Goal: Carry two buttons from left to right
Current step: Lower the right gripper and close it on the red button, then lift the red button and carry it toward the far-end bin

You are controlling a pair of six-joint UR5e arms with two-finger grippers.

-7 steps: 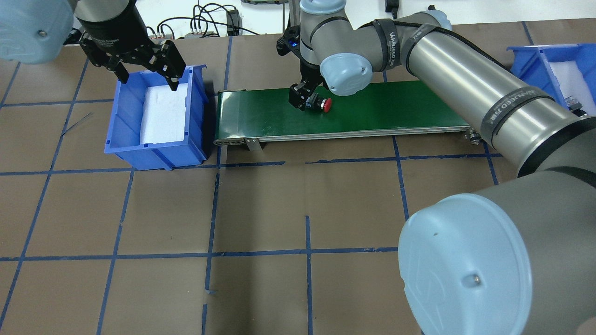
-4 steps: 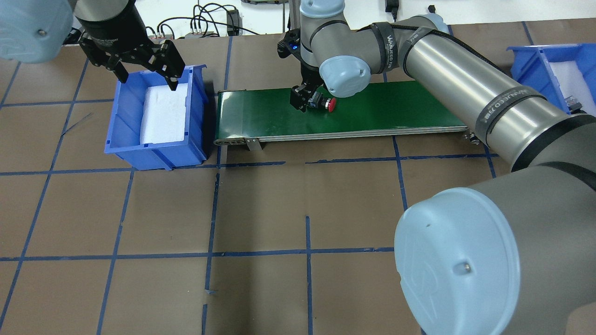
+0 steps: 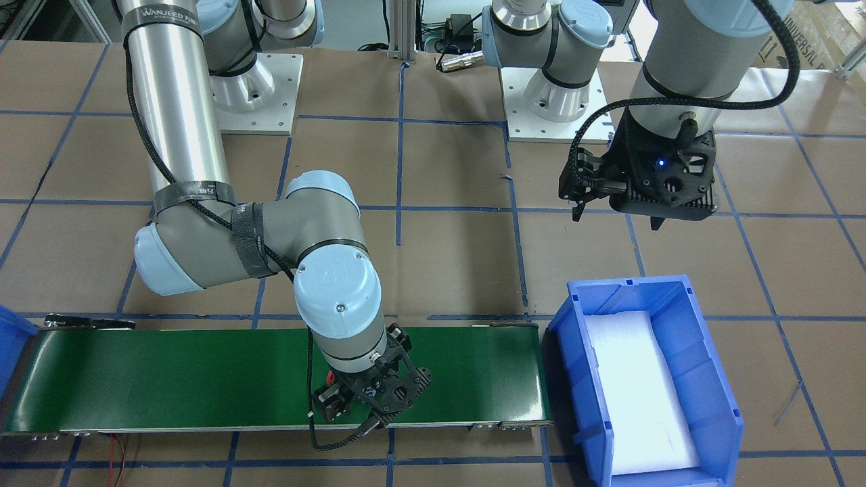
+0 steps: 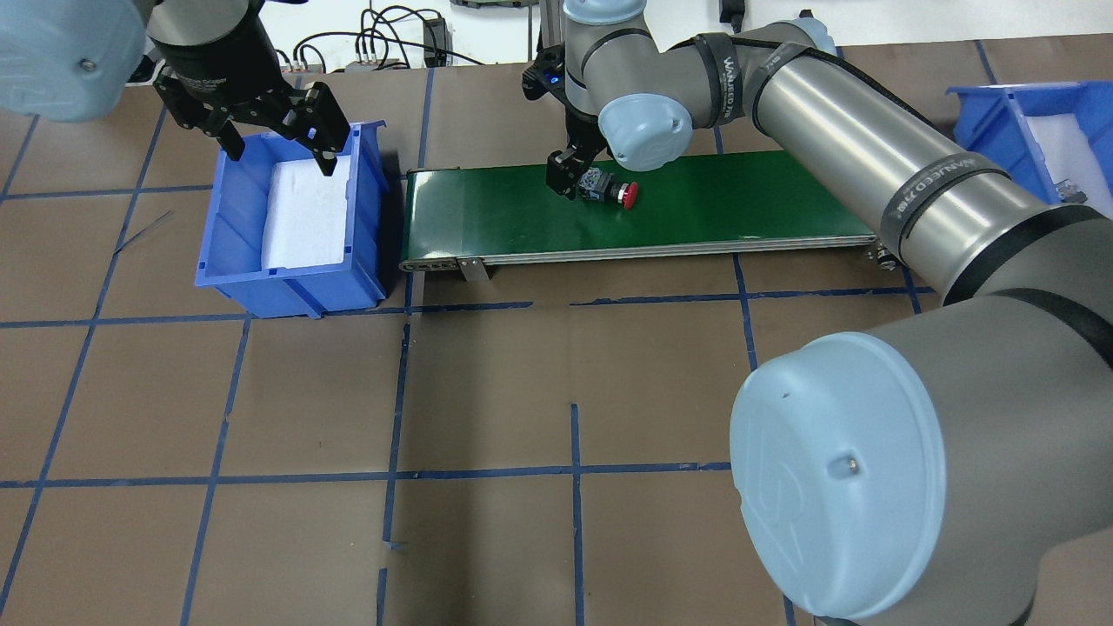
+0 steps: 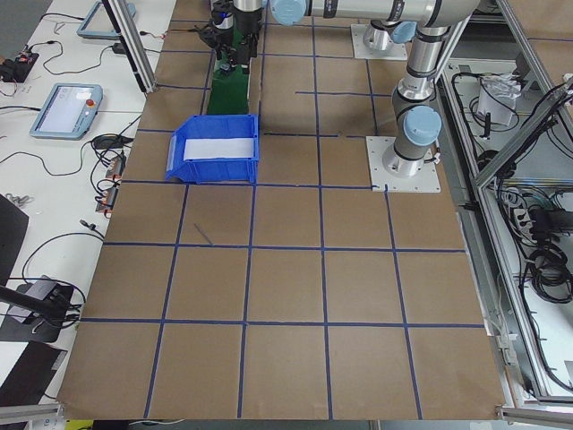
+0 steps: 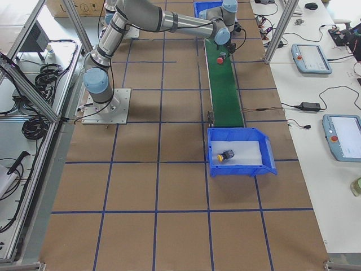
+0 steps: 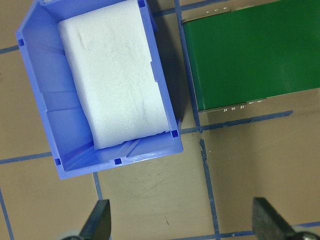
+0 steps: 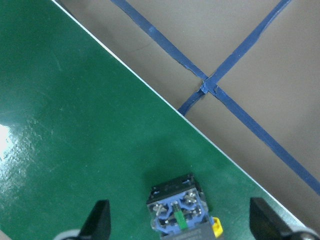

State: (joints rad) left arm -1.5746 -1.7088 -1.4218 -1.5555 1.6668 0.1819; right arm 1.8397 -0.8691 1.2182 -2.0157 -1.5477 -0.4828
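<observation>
Since one second ago, the red-capped push-button switch with a grey-black block (image 4: 619, 191) has drifted a little to the right along the long green conveyor belt (image 4: 739, 204), and the right gripper (image 4: 563, 177) has followed it. Its fingers (image 8: 100, 222) are spread wide, one on each side of the block in the wrist view, and not closed on it. How high they stand above it I cannot tell. The left gripper (image 4: 278, 148) hangs over the far edge of the left blue plastic bin (image 4: 230, 217), also with fingers apart and holding nothing. In that bin only a white foam pad (image 4: 304, 209) shows.

I judge the task about half done. The yellow-capped push-button switch (image 6: 226, 155) lies already on the foam in the right blue plastic bin (image 6: 242, 171), at the end of the belt. What is left is to take the red one and bring it to that bin.

Around them is the brown desk with blue tape lines (image 4: 487, 391). I see no object on the belt between the red switch and the right bin; only the right arm's own grey forearm (image 4: 852, 148) passes above that stretch.
</observation>
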